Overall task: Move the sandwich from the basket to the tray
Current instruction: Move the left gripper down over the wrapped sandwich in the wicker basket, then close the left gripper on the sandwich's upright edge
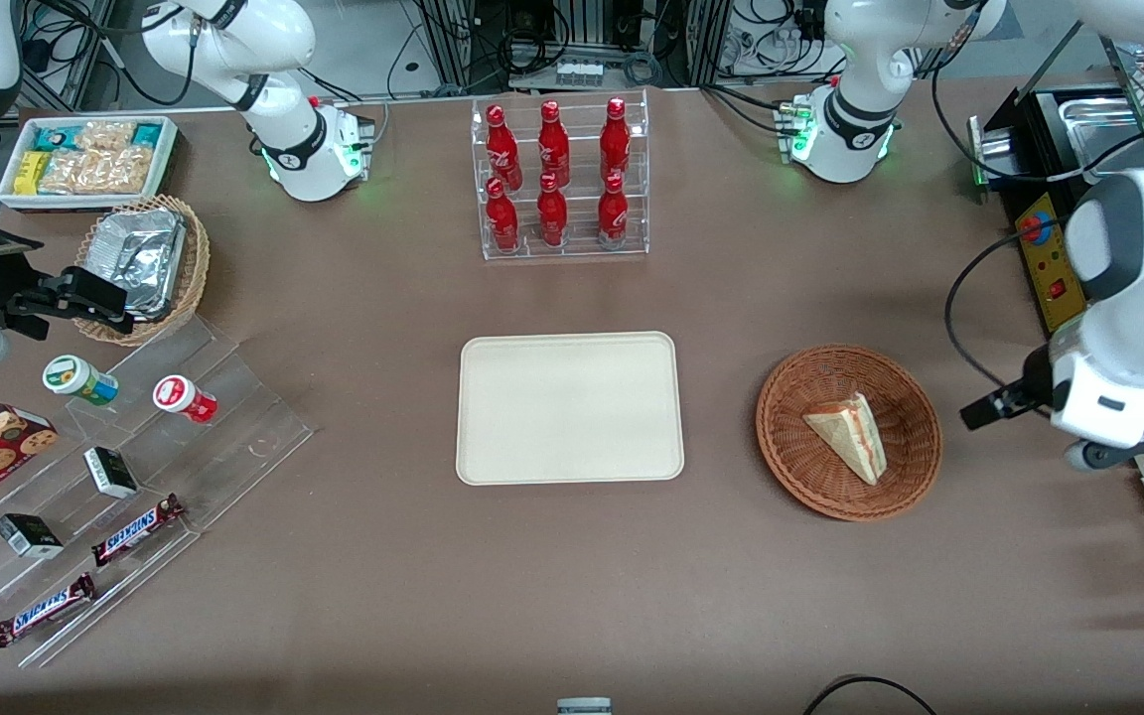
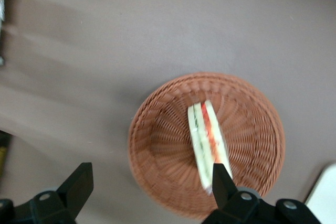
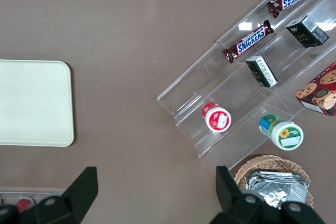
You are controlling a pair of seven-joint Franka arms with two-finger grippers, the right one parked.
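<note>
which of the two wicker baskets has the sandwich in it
The wide reddish-brown basket beside the tray holds the sandwich; the open gripper hovers above it. The smaller tan basket holds foil.

Bright, even overhead light; shadows on the desk point(image 1: 572, 596) are soft and faint. The left wrist view is motion-blurred, smearing the sandwich point(image 2: 206, 145) and basket point(image 2: 157, 140).

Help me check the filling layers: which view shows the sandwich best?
The left wrist view: the sandwich shows its cut edge, with green and orange-red layers, lying in the basket above the open gripper. The front view shows it whole but mostly as pale bread. The right wrist view does not show it.
</note>
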